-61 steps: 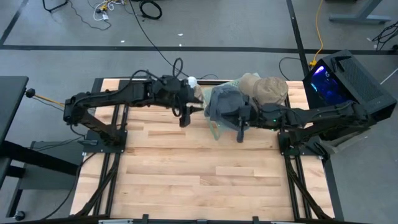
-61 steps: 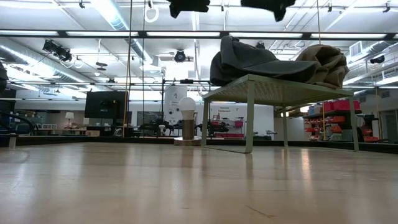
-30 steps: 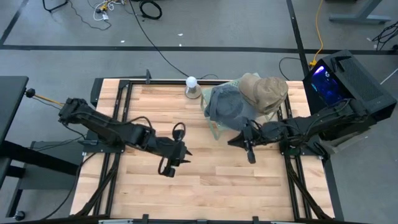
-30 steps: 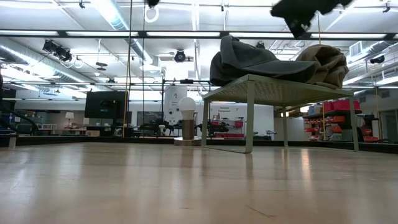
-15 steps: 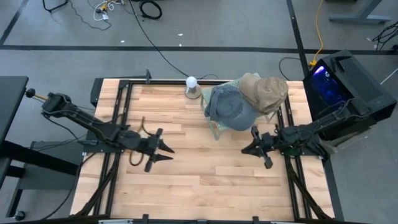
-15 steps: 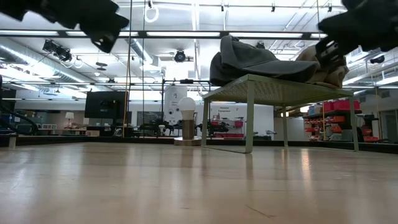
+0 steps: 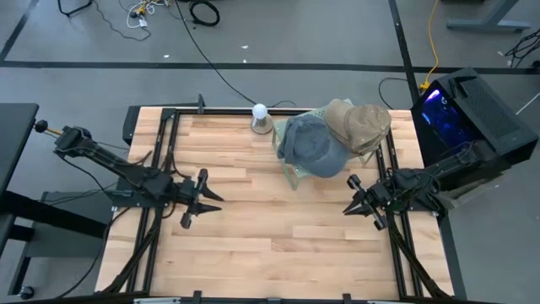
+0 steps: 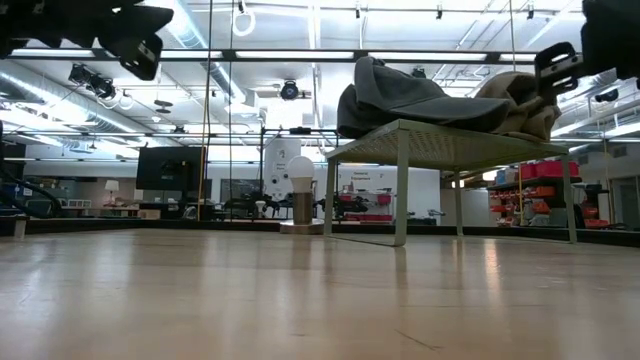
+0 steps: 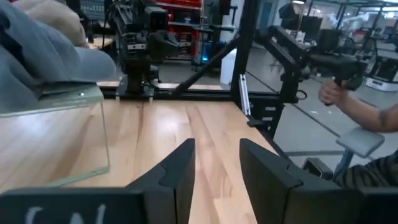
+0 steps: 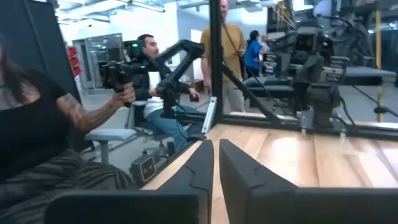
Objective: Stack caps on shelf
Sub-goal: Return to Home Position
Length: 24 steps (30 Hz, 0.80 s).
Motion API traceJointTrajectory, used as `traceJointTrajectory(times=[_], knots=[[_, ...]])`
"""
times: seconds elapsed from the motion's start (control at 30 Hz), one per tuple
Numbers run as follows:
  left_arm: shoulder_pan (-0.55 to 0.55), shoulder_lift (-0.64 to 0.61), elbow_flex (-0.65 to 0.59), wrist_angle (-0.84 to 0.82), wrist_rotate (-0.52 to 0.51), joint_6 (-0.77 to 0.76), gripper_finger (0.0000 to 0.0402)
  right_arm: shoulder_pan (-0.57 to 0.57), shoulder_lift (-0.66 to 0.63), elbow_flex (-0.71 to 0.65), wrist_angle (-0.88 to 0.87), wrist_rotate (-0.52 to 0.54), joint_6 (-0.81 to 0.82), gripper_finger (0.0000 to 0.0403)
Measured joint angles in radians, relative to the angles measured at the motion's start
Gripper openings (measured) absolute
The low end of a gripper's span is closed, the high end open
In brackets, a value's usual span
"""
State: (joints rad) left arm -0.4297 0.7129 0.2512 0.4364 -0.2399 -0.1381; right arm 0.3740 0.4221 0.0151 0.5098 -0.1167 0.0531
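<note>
Both dark arms folded, one on each side of the pale green perforated metal shelf [image 8: 440, 145].
Left gripper [image 7: 215, 198] fingers slightly parted; right gripper [image 7: 347, 207] fingers nearly touching; both point inward.

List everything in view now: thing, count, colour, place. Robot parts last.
blue-grey caps: a stack, count unclear, on the shelf's left part
tan caps: a stack, count unclear, on the shelf's right part, touching the blue-grey ones
shelf: one, pale green, far right of the table
globe lamp: one, white, at the table's far edge, left of the shelf
table: one, light wood
black box: one, with blue light, off the table to the right
people: several, in the room beyond the table
left gripper: jaws open, empty, over the table's left side
right gripper: jaws shut, empty, at the table's right edge
</note>
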Motion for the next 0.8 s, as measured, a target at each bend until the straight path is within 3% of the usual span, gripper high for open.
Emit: traceJointTrajectory(times=[0.13, 0.47, 0.8], knots=[[0.0, -0.067, -0.027, -0.009, 0.004, 0.024, 0.0131, -0.016, -0.074, 0.0, -0.088, -0.048, -0.006, 0.0029], [0.001, -0.245, -0.131, -0.023, -0.048, 0.029, 0.0131, -0.086, -0.25, 0.0, -0.286, -0.049, -0.019, 0.0029], [0.003, -0.453, -0.242, -0.043, -0.047, 0.026, 0.0131, -0.148, -0.307, 0.0, -0.311, -0.127, -0.035, 0.0029]])
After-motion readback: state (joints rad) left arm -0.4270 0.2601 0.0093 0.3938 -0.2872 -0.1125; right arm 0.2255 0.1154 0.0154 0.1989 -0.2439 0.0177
